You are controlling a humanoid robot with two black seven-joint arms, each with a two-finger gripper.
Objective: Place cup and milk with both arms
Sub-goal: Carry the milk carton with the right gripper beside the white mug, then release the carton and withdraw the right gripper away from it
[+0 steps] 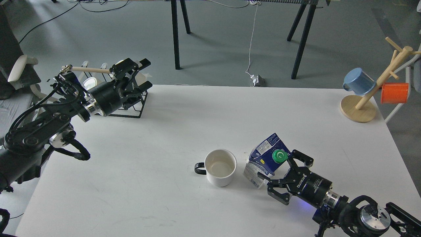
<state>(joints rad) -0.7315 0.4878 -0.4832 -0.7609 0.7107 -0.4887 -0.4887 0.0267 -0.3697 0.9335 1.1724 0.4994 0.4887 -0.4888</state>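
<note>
The right end effector stands wide, fingers flanking the milk, which sits tilted on the surface at 3 o'clock of the cup. Retreat toward 4 o'clock without dragging it. The left end effector, spread and holding nothing, hangs well apart.

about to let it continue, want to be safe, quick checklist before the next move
1. cup upright on the table: ok.
2. milk standing: leaning, not square. not ok.
3. right gripper grip on the milk: fingers spread around the carton, contact unclear. cannot tell.
4. Gap between cup and milk: small but apart. ok.
5. left gripper clear of the cup: far off, up by the wire rack. ok.
6. mug tree outside the working area: at the far right corner. ok.
</note>
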